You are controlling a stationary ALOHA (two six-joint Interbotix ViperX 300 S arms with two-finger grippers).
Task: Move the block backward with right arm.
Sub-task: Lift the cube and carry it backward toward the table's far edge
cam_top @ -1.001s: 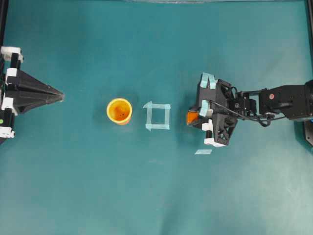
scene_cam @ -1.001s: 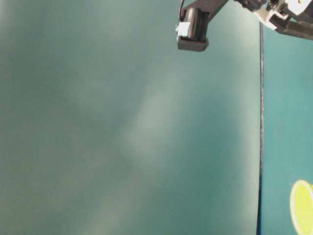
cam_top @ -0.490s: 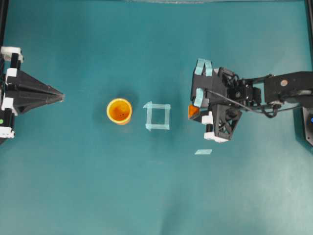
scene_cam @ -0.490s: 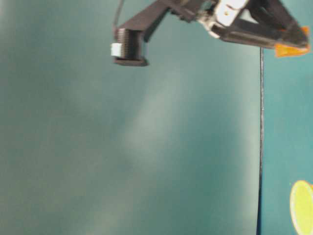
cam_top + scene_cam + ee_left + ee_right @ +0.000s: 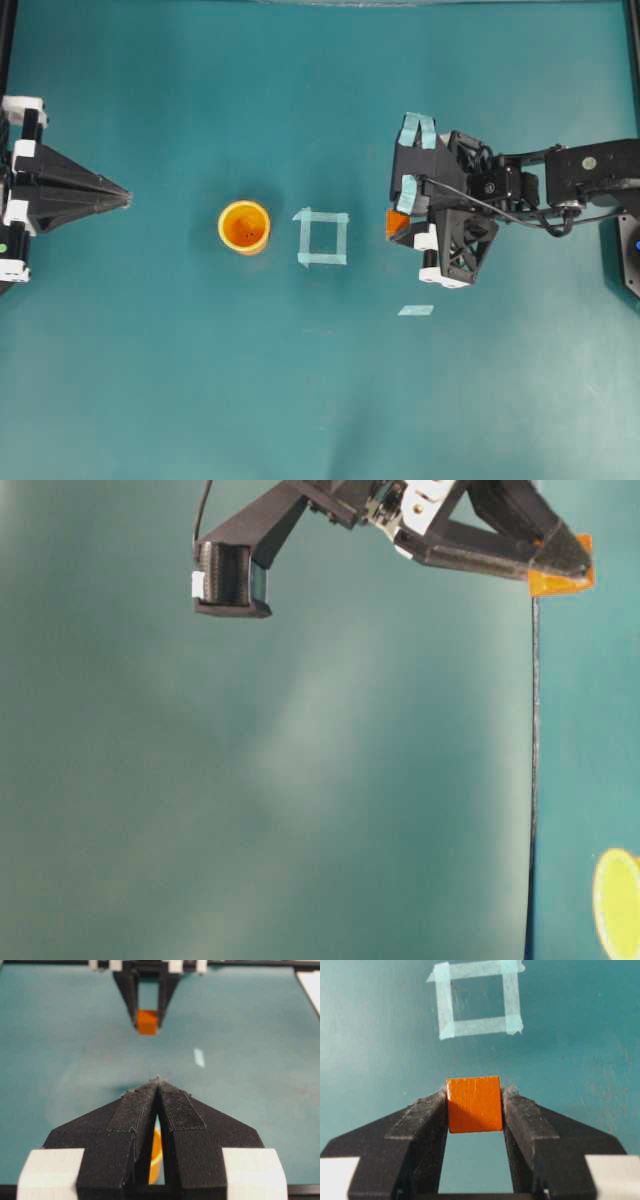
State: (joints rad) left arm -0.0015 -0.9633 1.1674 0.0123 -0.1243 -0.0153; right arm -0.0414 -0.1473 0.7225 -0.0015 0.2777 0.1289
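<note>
In the right wrist view, the right gripper (image 5: pixel 474 1105) pinches the block (image 5: pixel 473 1104) between its two black fingers (image 5: pixel 427 1115), lifted off the teal tabletop (image 5: pixel 200 380). The tape square (image 5: pixel 477 1002) lies on the surface at twelve o'clock from the block. Overhead, the gripper body hides most of the block; only an orange corner shows, at three o'clock from the tape square. The cup (image 5: pixel 244 226) stands at nine o'clock of the square. The left gripper (image 5: pixel 158 1085) rests with fingers pressed together, hiding most of the cup behind them.
</note>
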